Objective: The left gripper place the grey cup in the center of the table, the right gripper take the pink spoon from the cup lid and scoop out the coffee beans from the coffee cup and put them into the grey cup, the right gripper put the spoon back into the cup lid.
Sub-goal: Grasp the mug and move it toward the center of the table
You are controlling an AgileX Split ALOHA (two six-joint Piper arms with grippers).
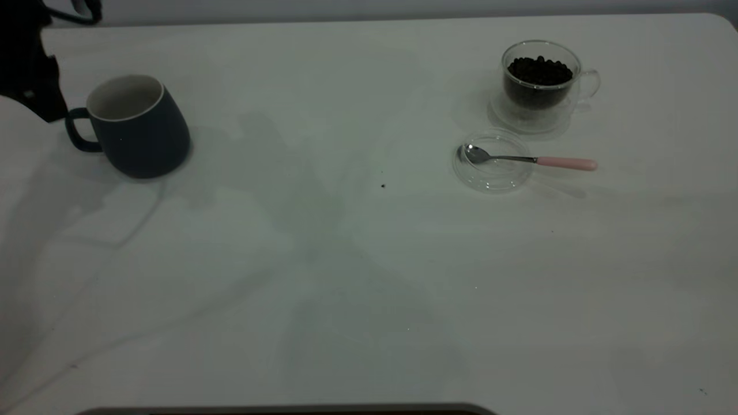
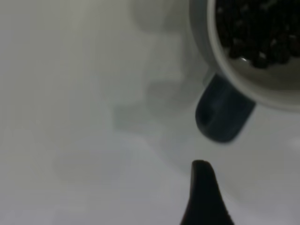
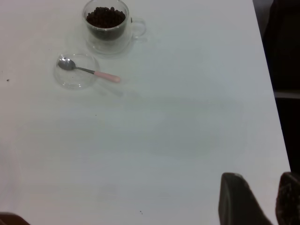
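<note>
Looks like a lab/test bench to me, not a home kitchen: I'm seeing just a plain white table [image 1: 346, 259] w/ a few dark specks, blank grey wall at the far edge, black robot arm hardware [image 1: 26, 63] far left.

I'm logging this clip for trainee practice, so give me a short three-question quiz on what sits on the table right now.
1. True or false: the small pink-handled metal spoon stands inside the clear double-walled glass coffee cup.
2. In the exterior view, the dark slate-blue ceramic grey cup stands on the white table: A) at its centre; B) at its left, near the left gripper; C) beside the glass cup.
3. Fill in: the coffee cup holds dark ____.
Key: 1 false; its bowl rests in the round clear glass cup lid, with the handle sticking out over the rim. 2 B. 3 coffee beans.
</note>
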